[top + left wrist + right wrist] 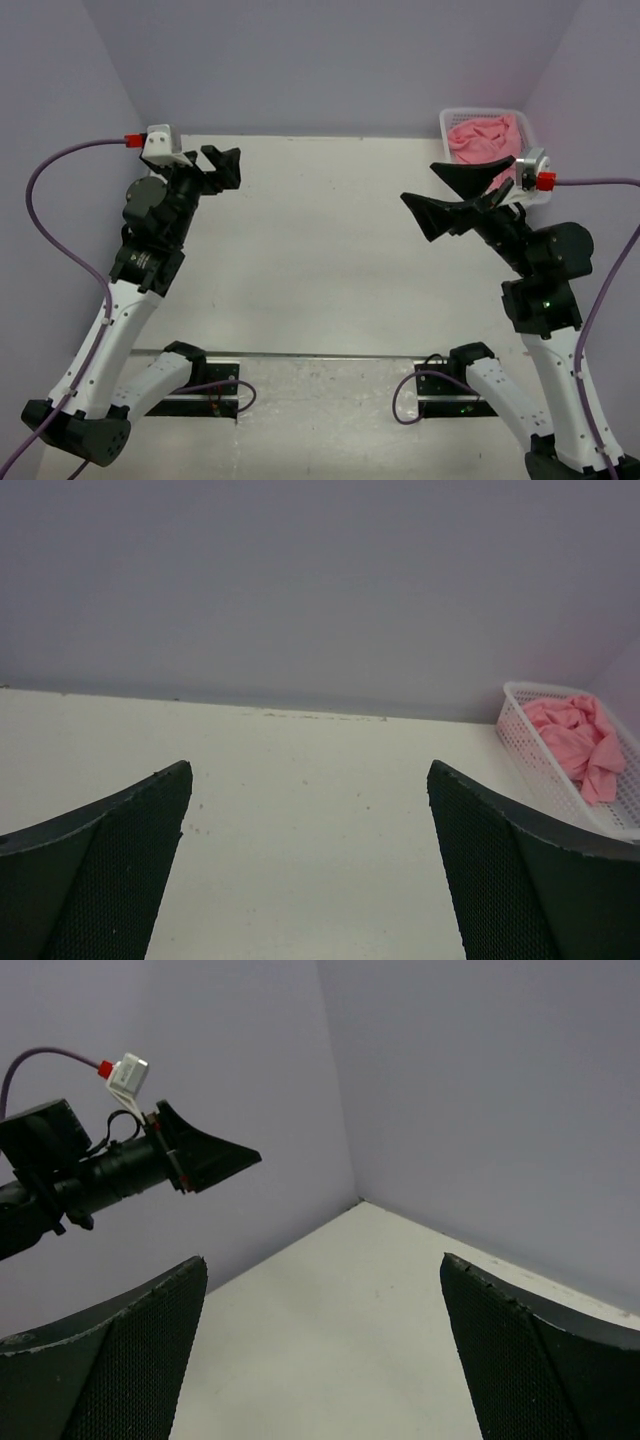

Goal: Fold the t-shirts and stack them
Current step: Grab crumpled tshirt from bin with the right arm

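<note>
t-shirts (482, 139) crumpled in basket (480, 110), long axis unclear | left gripper (225, 167) spread wide, empty | right gripper (417, 182) likewise

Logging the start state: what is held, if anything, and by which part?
Nothing: left gripper and right gripper are open, empty; t-shirts lie in the basket.

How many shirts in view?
1 visible: a crumpled pink shirt in the white basket at the far right corner of the table. More may be bunched in the pile.
</note>
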